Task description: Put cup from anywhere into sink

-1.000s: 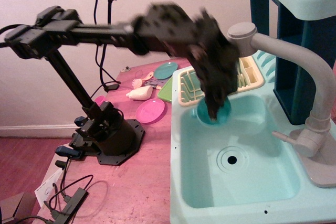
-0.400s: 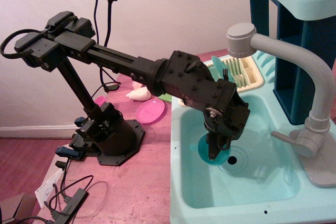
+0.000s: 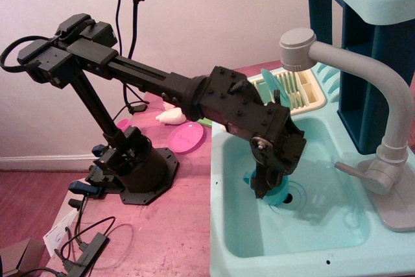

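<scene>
Down inside the pale mint-green toy sink (image 3: 246,238), the black gripper (image 3: 266,189) reaches to the basin floor, just left of the round dark drain hole (image 3: 296,194). At its tip sits the small teal-blue cup (image 3: 277,194), lying low on the bottom of the basin and touching or nearly touching the drain's edge; the gripper's fingers are pressed against it on its left side, and they appear to be closed on it, though the black parts blur together and the exact gap between them cannot be made out. The black arm (image 3: 155,82) stretches in from its base (image 3: 133,167) on the pinkish tabletop at the left. Behind the sink stands the cream dish rack (image 3: 301,92) with a green piece leaning in its slots. On the right, the grey faucet (image 3: 382,115) arches over the basin, its spout head high above the water area. Left of the sink, near the arm, a pink plate (image 3: 185,137) lies flat, with a pale cream toy (image 3: 172,116) just behind it.
</scene>
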Robot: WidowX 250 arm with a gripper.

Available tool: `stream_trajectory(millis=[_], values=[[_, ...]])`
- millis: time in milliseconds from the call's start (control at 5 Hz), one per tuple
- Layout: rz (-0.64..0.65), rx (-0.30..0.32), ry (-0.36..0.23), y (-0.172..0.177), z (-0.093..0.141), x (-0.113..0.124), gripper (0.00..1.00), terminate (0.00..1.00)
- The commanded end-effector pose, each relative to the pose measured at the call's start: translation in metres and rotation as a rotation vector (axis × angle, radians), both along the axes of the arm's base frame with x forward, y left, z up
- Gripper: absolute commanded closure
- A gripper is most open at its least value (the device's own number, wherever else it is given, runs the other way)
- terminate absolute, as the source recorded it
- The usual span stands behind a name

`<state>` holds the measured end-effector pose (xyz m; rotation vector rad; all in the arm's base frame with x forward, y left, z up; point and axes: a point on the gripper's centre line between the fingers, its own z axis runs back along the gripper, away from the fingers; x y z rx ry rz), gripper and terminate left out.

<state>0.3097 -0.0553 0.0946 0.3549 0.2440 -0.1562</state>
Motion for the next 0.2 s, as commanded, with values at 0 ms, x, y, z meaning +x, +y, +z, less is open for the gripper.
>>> stream_trajectory(millis=[0], values=[[0.051, 0.032, -0.166, 0.024, 0.056, -0.0023, 0.0, 1.0]])
